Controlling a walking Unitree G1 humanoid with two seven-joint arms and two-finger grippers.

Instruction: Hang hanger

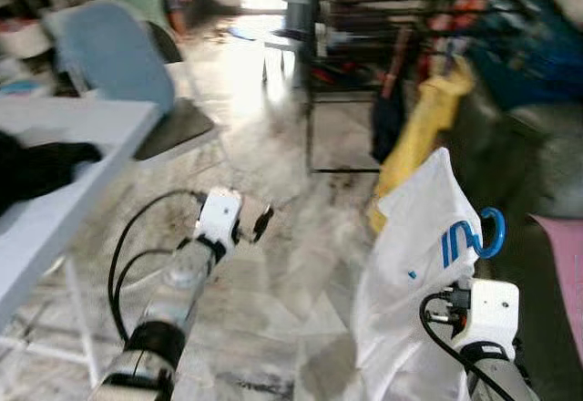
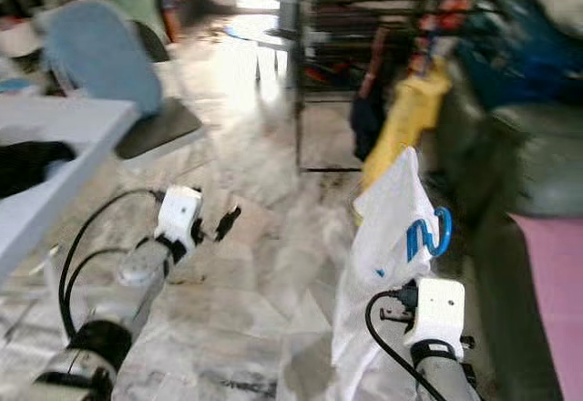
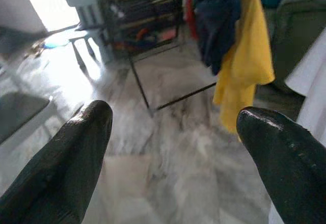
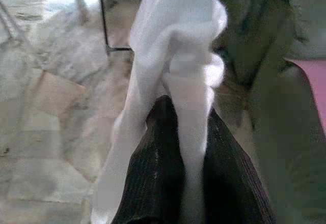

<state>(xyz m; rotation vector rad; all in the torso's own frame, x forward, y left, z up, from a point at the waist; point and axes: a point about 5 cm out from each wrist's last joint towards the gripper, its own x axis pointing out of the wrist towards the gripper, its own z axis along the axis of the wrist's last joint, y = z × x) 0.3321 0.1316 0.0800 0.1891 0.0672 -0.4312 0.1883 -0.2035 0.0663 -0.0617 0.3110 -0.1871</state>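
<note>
A white shirt (image 1: 414,246) with blue lettering hangs on a blue hanger, whose hook (image 1: 492,232) sticks out at its upper right. My right gripper (image 4: 183,178) is shut on the shirt's cloth, holding it up low on the right; its white wrist block (image 1: 485,314) sits just in front of the shirt. My left gripper (image 1: 258,223) is open and holds nothing, raised over the floor left of the shirt, its fingertips (image 3: 86,127) wide apart. A black drying rack (image 1: 364,18) stands ahead, with a yellow garment (image 1: 419,137) and a dark blue one (image 1: 390,118) hanging from it.
A white table (image 1: 64,146) with a black cloth (image 1: 36,169) is at my left, a blue-backed chair (image 1: 114,55) behind it. A dark sofa (image 1: 537,164) and a pink surface (image 1: 565,264) line the right. Marble floor (image 1: 273,146) lies between me and the rack.
</note>
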